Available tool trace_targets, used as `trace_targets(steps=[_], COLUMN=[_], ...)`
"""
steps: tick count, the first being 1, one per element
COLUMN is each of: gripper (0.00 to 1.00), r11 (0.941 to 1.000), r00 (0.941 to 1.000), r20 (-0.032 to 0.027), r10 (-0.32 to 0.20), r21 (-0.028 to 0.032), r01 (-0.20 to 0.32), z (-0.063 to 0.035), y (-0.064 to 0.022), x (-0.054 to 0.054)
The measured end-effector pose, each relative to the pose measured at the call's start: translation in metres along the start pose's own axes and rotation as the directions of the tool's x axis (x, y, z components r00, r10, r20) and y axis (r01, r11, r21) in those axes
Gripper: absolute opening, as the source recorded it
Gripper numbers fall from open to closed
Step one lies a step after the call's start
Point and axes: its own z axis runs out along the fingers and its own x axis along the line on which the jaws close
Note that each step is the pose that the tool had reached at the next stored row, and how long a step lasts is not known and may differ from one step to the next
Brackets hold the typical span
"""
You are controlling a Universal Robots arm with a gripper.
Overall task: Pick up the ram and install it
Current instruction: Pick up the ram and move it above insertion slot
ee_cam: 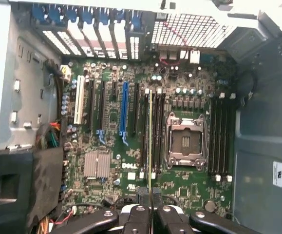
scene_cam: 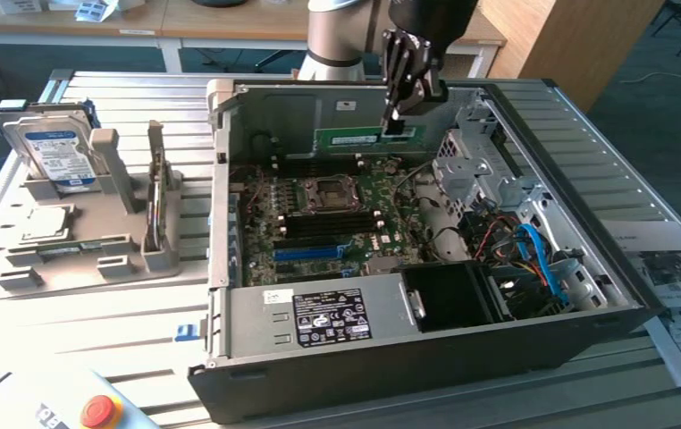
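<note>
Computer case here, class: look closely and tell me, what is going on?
A robot arm's gripper is shut on one end of the ram, holding it over the motherboard of the open case. Seen from the wrist, the ram hangs edge-on over the dark slots beside the empty processor socket. It does not look seated yet.

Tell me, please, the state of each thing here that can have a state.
gripper: jaws shut on the ram.
ram: held above the motherboard, not yet in a slot.
computer case: lying on its side, open, cover off.
processor socket: bare, no cooler on it.
blue slot: empty.
hard drive: standing upright in the grey holder.
</note>
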Motion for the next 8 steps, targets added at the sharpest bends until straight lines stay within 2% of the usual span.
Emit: trace_targets(steps=[3, 8], gripper=[0.12, 0.12], r11=[1.0, 1.0], r00=[1.0, 1.0], r20=[0.0002, 0.0001], r10=[0.001, 0.001], r21=[0.0, 0.0], r01=[-0.001, -0.001], z=[0.0004, 0.0004], y=[0.0053, 0.0056], x=[-0.0012, -0.0012])
